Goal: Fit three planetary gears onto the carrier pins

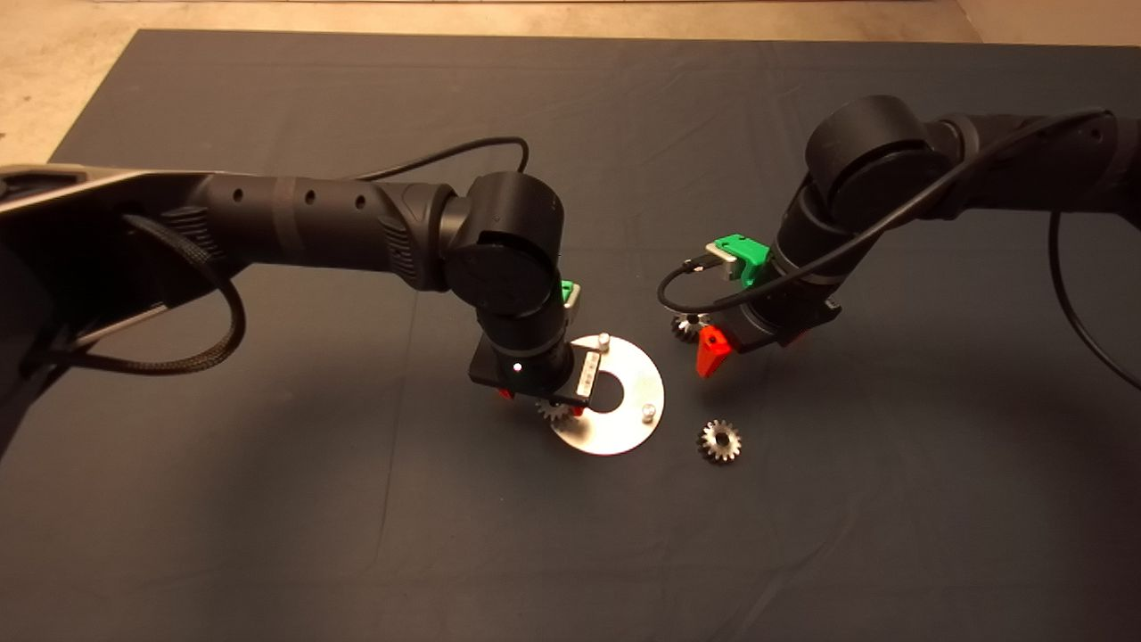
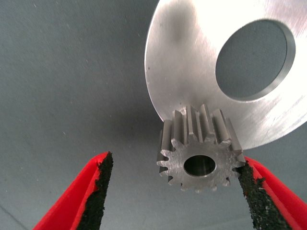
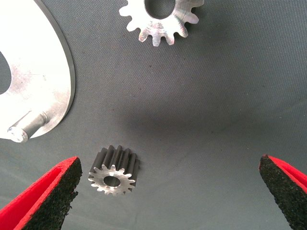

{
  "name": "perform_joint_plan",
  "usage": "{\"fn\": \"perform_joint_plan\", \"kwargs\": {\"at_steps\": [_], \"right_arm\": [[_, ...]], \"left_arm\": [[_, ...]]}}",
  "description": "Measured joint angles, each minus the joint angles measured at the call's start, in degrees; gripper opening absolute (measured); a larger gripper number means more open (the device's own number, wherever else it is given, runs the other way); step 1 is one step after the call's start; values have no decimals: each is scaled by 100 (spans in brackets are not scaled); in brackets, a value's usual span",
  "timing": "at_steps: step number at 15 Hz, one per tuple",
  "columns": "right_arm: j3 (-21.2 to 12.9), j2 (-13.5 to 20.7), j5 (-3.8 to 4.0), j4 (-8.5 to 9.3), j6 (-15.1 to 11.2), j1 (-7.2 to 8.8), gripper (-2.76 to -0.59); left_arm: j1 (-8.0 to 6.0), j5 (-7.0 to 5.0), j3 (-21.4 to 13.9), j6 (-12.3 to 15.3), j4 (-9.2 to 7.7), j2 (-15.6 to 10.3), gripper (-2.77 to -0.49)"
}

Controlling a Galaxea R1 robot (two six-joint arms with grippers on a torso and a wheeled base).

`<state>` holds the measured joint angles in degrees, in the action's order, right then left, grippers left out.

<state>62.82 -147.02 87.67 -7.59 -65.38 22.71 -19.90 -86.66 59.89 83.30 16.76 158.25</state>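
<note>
L gripper fingers spread; gear sits on plate edge, touching one pad. R gripper wide open, gear 2 near one finger: center it, then pinch.

plate: shiny brushed metal | gears: matt grey machined metal | mat: matt dark cloth | pads: rough black

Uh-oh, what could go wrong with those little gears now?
1. The left gripper is open around a gear at the round plate's edge; only one pad seems to touch it, so it might tip if bumped.
2. The right gripper, wide open, has a second gear near one finger, so closing might shove it away.
</note>
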Motion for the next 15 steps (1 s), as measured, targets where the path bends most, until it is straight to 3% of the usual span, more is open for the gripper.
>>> {"fn": "perform_joint_plan", "kwargs": {"at_steps": [1, 3, 4, 6, 11, 12, 15], "right_arm": [[0, 0, 2, 0, 0, 0, -60], [0, 0, 0, 0, 0, 0, -60], [0, 2, 0, 0, 0, 0, -60], [-1, 2, 2, 0, -2, 0, -60], [-3, 2, 0, 0, -2, 0, -60], [-6, 2, 2, 0, -2, -1, -60], [-6, 2, 0, 0, -2, 0, -60]], "left_arm": [[0, 85, 0, 2, -115, -2, -137], [-2, 475, 0, 2, -296, 26, -137], [-29, 555, 0, 5, -376, 51, -130], [-127, 581, 0, 11, -401, 66, -123], [-383, 564, -13, 18, -447, 20, -109], [-394, 508, -16, 18, -447, -7, -102], [-393, -28, -42, 24, -456, -113, -92]]}}
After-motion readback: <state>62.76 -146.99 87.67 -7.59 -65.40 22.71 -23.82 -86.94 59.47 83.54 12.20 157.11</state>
